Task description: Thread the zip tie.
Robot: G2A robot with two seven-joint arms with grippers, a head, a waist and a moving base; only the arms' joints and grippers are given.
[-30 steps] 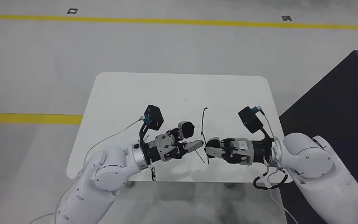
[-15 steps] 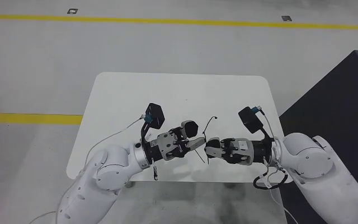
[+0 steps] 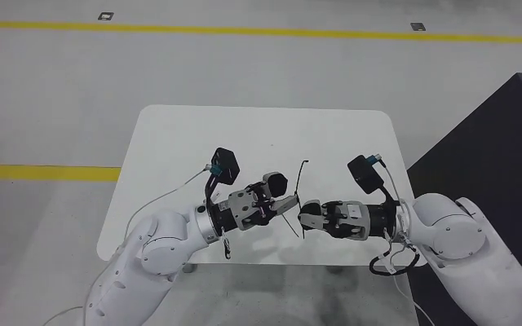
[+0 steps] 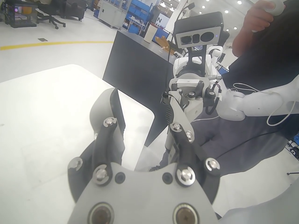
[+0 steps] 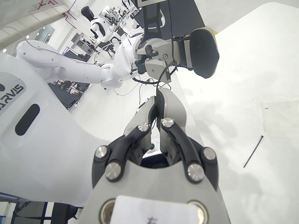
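Pinching the zip tie (image 3: 302, 183) at its lower end, the right gripper (image 3: 303, 218) has its fingers closed tight on it. The tie stands up toward 12 o'clock over the white table (image 3: 179, 147). At its 9 o'clock, just beside it, the left gripper (image 3: 281, 193) hovers with fingers about half open.

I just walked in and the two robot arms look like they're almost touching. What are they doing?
The robot is working on a thin black zip tie above the white table. Its right tool is shut on the tie, and the long end sticks out past the fingers. The left tool is open, right next to the tie but not gripping it. I cannot see the tie threaded into a loop yet. A second zip tie lies flat on the table.
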